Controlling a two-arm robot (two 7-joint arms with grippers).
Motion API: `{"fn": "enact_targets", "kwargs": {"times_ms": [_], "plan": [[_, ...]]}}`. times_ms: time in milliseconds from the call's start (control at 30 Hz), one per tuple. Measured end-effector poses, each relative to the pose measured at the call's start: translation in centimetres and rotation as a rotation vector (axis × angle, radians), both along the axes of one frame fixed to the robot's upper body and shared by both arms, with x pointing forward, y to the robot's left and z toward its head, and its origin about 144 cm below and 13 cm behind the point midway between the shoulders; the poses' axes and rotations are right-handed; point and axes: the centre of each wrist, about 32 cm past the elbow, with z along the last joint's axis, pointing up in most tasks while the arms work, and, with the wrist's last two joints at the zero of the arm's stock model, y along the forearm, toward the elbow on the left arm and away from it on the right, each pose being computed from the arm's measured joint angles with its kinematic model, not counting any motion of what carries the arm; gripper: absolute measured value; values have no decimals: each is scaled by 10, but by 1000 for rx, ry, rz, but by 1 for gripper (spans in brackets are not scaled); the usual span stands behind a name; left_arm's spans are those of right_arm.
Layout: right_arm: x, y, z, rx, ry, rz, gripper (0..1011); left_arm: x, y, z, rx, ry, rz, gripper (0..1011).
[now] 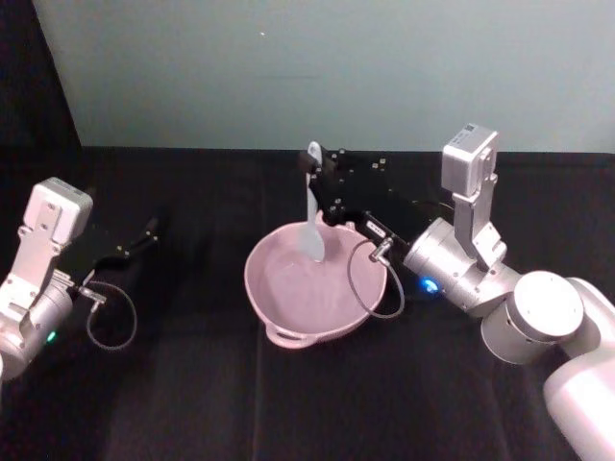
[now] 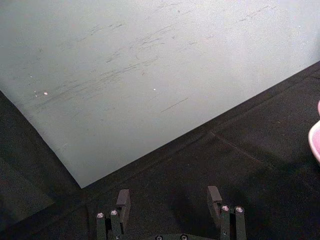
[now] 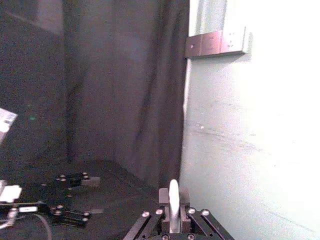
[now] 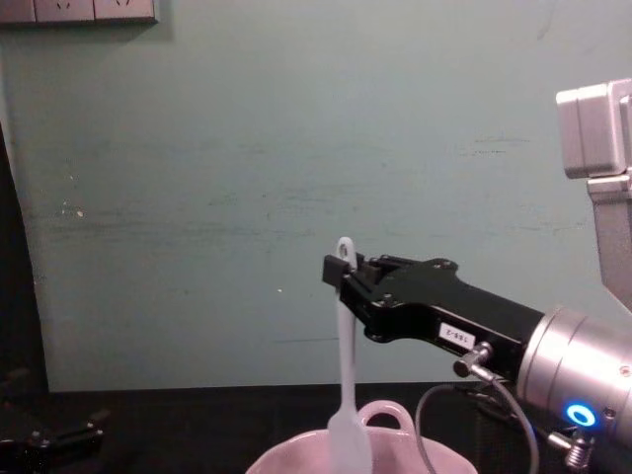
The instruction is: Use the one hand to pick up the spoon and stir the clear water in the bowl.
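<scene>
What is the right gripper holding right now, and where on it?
The right gripper grips the spoon near the handle's top end, scoop hanging down toward the bowl.

Lab setup: black cloth point(image 1: 192, 403), bare wall point(image 1: 336, 67)

The spoon point(image 4: 344, 375) is plain white. The bowl point(image 1: 279, 288) is glossy pale pink, with no pattern. The right gripper point(image 4: 336, 269) is black and carries a small white label point(image 4: 454, 337) with dark print. Its wrist point(image 1: 452, 261) is silver with a blue light point(image 4: 580, 415), and its cable point(image 1: 353, 283) is grey. The left gripper point(image 1: 154, 229) is black too, with silver screws point(image 2: 100, 215). A green light point(image 1: 50, 336) glows on its pale grey arm point(image 1: 29, 279). The cloth point(image 1: 288, 403) is plain black. The wall point(image 1: 288, 67) is pale green with faint darker scuffs. The curtain point(image 3: 125, 90) is dark grey.
</scene>
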Motion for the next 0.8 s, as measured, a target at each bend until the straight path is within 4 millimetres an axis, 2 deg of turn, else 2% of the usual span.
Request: {"fn": "enact_targets", "kwargs": {"times_ms": [467, 800], "plan": [[-15, -22, 5, -31, 10, -32, 118, 0, 0, 0, 0, 0, 0, 1011], [-35, -15, 10, -1, 76, 58, 118, 0, 0, 0, 0, 0, 0, 1011]]}}
